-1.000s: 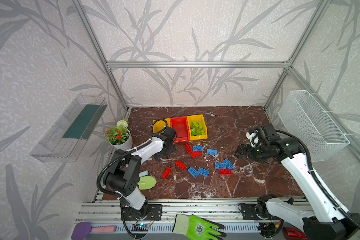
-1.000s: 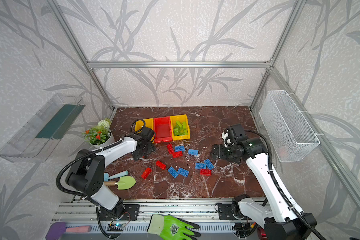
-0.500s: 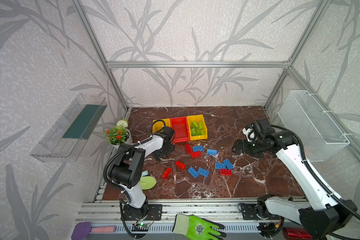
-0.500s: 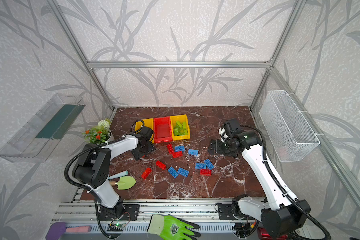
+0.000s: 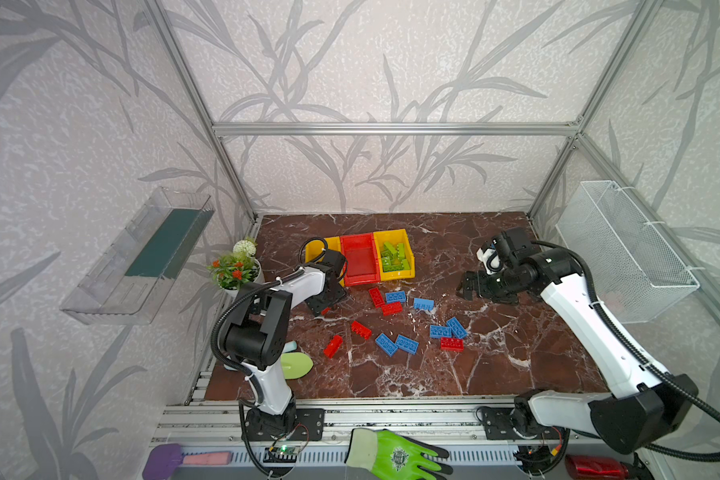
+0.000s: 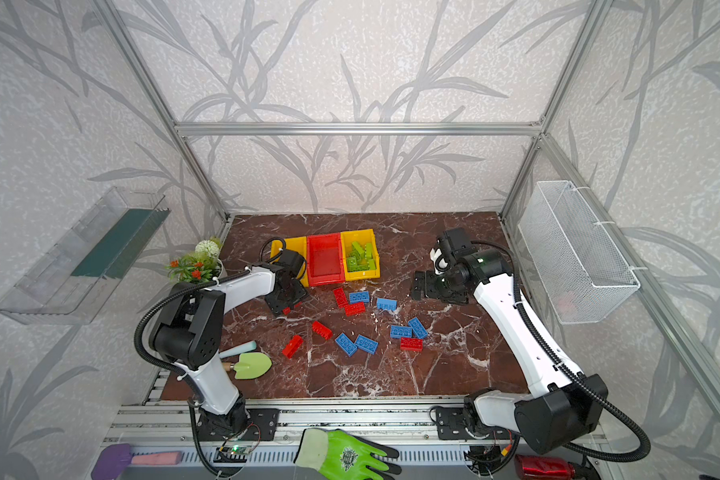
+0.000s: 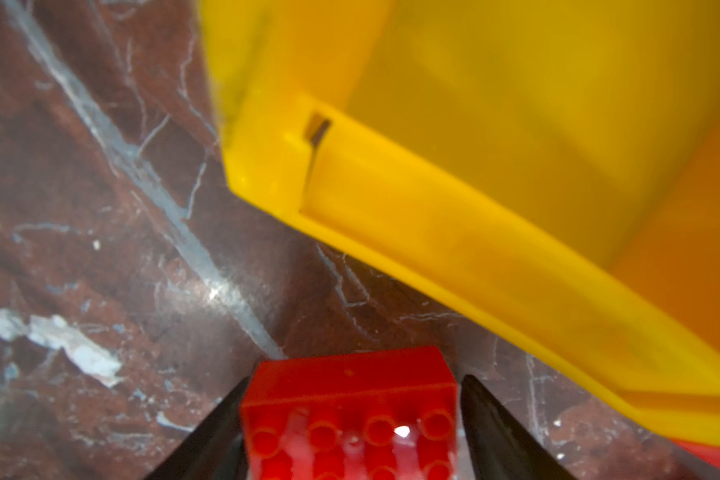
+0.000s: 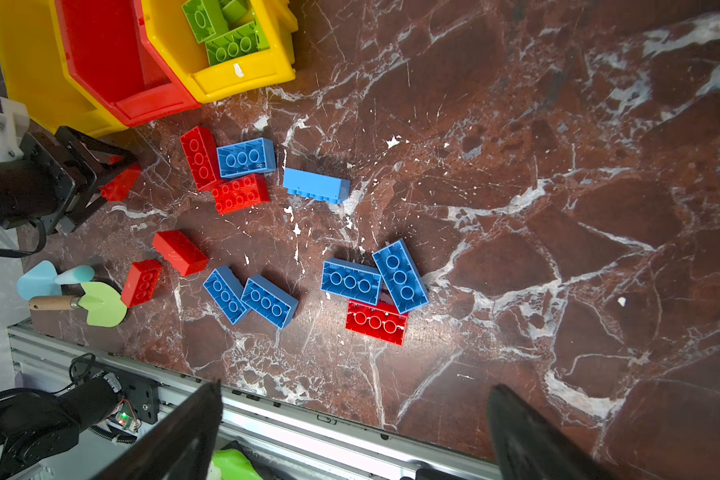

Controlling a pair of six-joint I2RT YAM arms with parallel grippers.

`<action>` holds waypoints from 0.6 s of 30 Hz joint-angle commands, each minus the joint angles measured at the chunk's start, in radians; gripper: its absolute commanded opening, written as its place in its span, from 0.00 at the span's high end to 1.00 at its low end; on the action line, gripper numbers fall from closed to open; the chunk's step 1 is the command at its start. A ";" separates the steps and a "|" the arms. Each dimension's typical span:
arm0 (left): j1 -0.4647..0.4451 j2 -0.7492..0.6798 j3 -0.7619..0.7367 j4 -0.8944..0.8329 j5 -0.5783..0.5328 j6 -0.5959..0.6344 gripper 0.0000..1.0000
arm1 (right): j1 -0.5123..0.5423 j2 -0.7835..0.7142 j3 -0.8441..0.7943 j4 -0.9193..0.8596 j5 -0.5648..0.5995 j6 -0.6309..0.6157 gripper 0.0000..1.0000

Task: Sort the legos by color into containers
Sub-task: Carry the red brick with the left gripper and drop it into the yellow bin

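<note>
A marble-patterned worktop [image 8: 558,124] carries the containers [image 5: 362,280], three bins joined in a row. Just in front of the end yellow container [image 7: 433,232], the left tool [image 7: 356,380] straddles a red brick [image 7: 350,419]. Its black fingers [image 7: 213,436] sit close beside two opposite faces, but I cannot tell whether they are squeezing.

The right tool [image 8: 354,432] hangs well away from the containers, jaws wide apart and empty. Green bricks [image 5: 393,257] fill the yellow container at the opposite end. Red and blue legos [image 8: 350,282] lie loose in front of the containers.

The brick looks light, hard and hollow, and unlikely to break. Its glossy faces may slip, so a centred hold on flat opposite faces seems safest.
</note>
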 commanded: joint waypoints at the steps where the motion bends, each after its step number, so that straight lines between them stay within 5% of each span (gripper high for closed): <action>1: 0.003 0.005 -0.005 -0.025 0.018 -0.018 0.34 | 0.008 0.020 0.034 0.003 0.007 -0.014 0.01; 10: -0.016 -0.062 -0.011 -0.096 0.004 -0.030 0.60 | 0.010 0.078 0.074 0.026 -0.005 -0.027 0.01; 18: -0.027 -0.077 0.201 -0.251 -0.093 0.044 0.62 | 0.010 0.117 0.115 0.045 -0.002 -0.036 0.01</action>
